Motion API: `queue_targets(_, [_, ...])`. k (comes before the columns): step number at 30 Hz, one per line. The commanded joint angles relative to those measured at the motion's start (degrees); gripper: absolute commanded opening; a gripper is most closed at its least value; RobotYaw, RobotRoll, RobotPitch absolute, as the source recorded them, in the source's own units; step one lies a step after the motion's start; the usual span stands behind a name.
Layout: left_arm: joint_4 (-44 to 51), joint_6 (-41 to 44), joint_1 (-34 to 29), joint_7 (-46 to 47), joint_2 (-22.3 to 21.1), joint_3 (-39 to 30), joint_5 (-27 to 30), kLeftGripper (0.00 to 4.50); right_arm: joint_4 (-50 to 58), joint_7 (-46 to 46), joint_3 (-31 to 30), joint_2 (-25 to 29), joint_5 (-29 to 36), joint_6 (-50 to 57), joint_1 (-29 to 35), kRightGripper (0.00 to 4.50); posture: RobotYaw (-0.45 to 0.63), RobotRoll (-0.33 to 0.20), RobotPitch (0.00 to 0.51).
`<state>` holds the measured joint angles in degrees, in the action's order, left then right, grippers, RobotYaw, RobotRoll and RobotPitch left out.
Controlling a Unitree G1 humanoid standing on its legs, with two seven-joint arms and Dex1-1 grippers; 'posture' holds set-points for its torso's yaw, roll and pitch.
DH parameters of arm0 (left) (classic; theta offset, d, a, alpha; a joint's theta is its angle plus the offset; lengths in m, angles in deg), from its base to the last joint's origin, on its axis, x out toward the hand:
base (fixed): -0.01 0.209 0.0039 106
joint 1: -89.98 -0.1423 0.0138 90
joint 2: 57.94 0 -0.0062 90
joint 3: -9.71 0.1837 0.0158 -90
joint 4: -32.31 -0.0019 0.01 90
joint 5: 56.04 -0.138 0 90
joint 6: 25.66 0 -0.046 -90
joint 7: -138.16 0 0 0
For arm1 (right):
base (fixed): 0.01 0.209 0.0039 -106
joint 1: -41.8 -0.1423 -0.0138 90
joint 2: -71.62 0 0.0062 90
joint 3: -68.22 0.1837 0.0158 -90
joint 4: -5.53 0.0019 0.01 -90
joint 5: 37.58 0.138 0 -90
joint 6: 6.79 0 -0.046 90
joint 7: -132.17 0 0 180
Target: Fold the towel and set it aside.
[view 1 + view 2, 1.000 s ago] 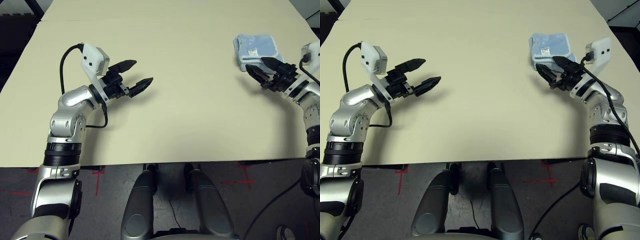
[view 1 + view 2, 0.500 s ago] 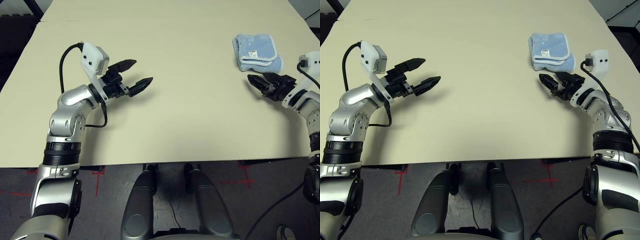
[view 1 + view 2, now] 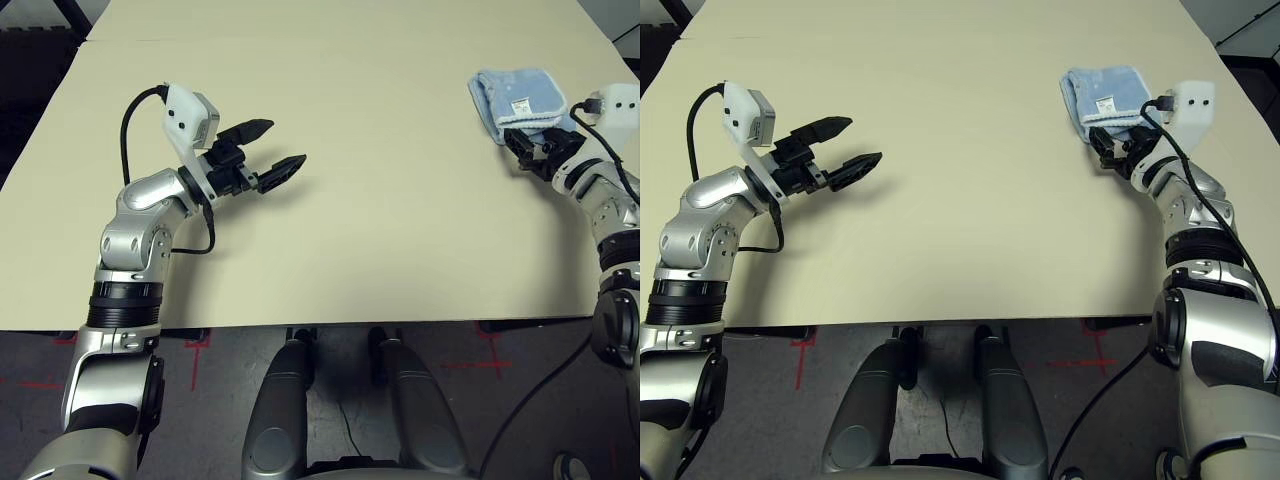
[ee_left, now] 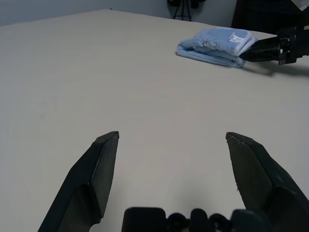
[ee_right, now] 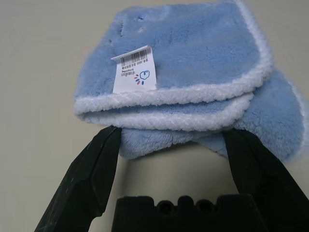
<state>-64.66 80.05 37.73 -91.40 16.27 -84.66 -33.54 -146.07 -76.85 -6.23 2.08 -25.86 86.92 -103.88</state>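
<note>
Already folded into a small layered bundle, the towel (image 3: 516,98) lies at the far right of the table (image 3: 380,200), its white hems stacked toward the near edge and a printed tag (image 5: 134,68) showing on top. That spot, away from the working middle, reads as the set-aside place, so the job looks all but finished. The right gripper (image 5: 171,145) sits just at the bundle's near edge, fingers spread wide to either side of the hems and closed on nothing. Well apart on the left, the left gripper (image 3: 265,152) hovers above bare tabletop, also wide open and empty. Nothing else lies between them.
</note>
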Motion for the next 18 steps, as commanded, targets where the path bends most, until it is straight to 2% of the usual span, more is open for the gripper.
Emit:
queue_targets(1, [1.01,0.33,-0.93,-0.61,-0.41,0.31,-0.3,4.5,-1.86,-1.53,0.41,1.69,-0.27,-1.16,-0.45,4.46,0.03,0.0,0.272])
queue_targets(5, [1.05,0.28,-1.14,-0.42,-0.31,0.21,-0.29,4.5,0.53,-9.64,-0.25,2.79,0.71,0.37,0.81,4.46,0.04,0.0,0.271])
queue_targets(11, [1.68,0.71,-1.75,-0.25,-0.52,-0.19,0.04,4.5,6.97,-19.08,2.28,6.36,4.41,3.19,5.48,4.46,0.01,0.0,0.271])
queue_targets(15, [1.02,0.74,-1.47,0.53,-0.3,-0.79,0.13,4.5,12.65,-21.36,6.03,5.7,9.26,2.73,7.68,4.46,0.01,0.0,0.271])
queue_targets(18, [0.56,1.04,-1.13,3.1,0.39,-1.55,-0.17,4.5,16.89,-19.27,7.61,3.4,10.64,-1.45,9.3,4.46,0.01,0.0,0.272])
